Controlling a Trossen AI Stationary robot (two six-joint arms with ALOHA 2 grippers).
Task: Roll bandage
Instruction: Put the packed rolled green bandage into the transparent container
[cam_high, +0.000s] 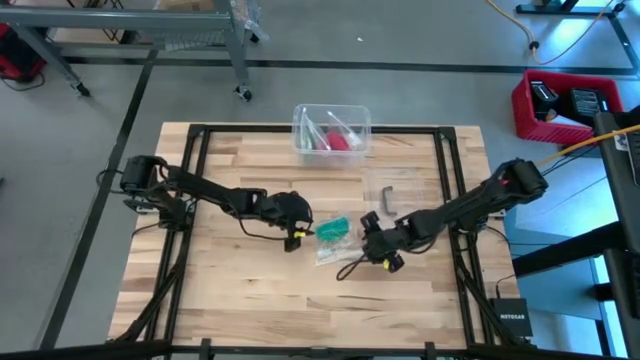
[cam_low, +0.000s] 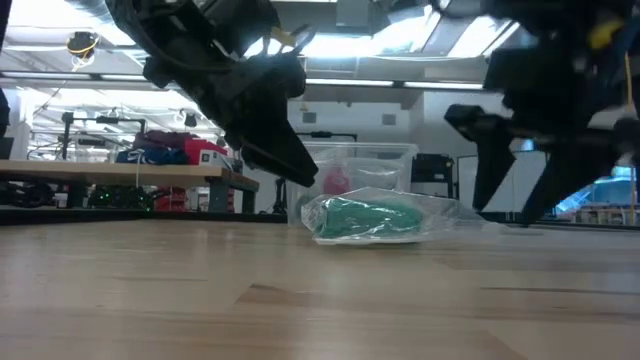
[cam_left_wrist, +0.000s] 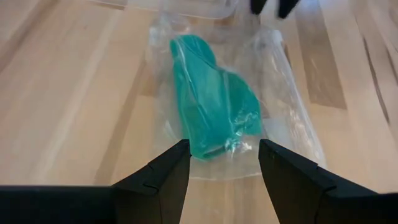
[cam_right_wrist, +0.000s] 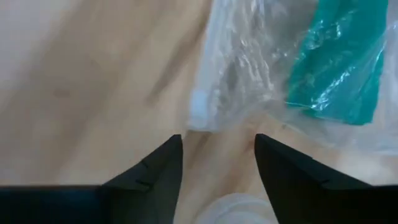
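1. The bandage (cam_high: 333, 229) lies mid-table as a teal wad inside a clear plastic bag (cam_left_wrist: 273, 93), flat on the wooden table (cam_high: 240, 300).
2. The left gripper (cam_left_wrist: 219, 163) sits just beside the wad, fingers half open and empty (the green end lies right between the tips in its own wrist view).
3. The right gripper (cam_right_wrist: 217, 154) hovers at the bag's other side, fingers parted, holding nothing.
4. A clear tub (cam_high: 331, 128) with pink-red contents stands at the far edge.
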